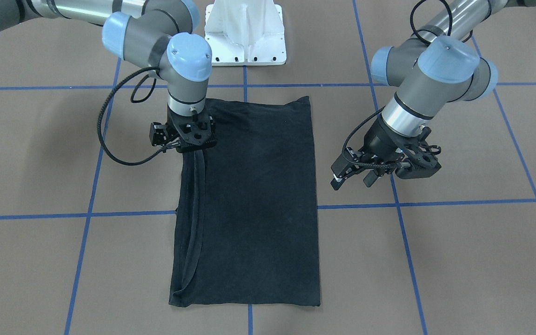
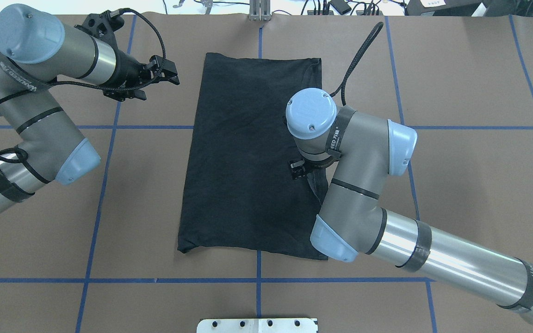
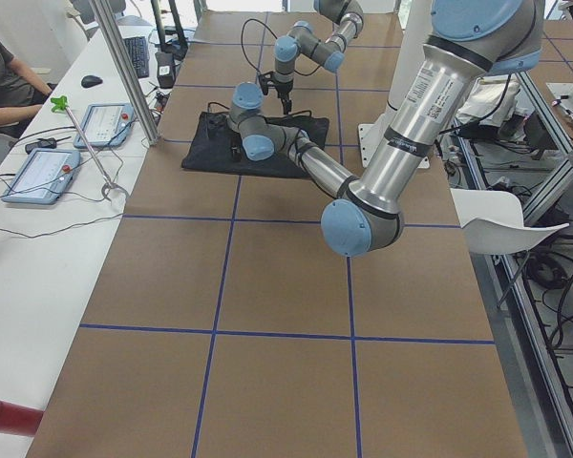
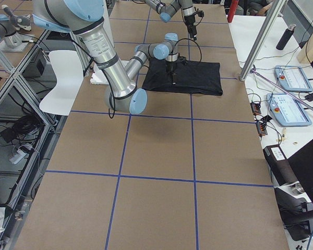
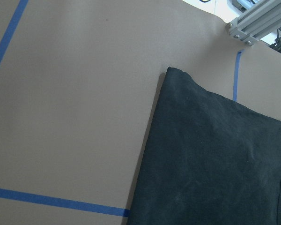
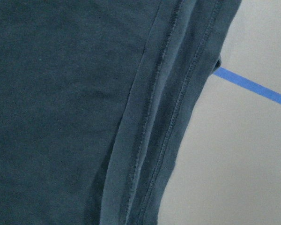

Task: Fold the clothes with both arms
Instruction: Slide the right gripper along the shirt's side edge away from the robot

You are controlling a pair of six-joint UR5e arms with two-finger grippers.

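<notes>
The black T-shirt (image 1: 258, 195) lay flat at the middle of the table (image 1: 458, 260), folded to a long rectangle with its plain side up. Its short ends faced the table's robot-side edge and the operators' edge. The end nearer the robot lay a little way in front of the white pedestal (image 1: 245, 32). Along the long side toward the robot's right, a folded-in strip with stitched hems (image 6: 168, 108) ran most of the shirt's length. The right wrist view showed it close up, with bare table and a blue tape line (image 6: 253, 86) just beyond.

The right arm (image 2: 354, 157) reached over the shirt from the robot-side edge. The right gripper (image 1: 191, 145) pointed straight down at that hemmed side, in the half nearer the robot. Its fingers were open, not clenched on the cloth.

The left arm (image 2: 40, 115) was on the other side. The left gripper (image 1: 354, 180) hung over bare table off the shirt's opposite long side, apart from the cloth and tilted toward it. Its fingers (image 1: 338, 182) stood spread with nothing between them. The left wrist view looked down on the shirt's corner (image 5: 171, 70) toward the operators' edge
</notes>
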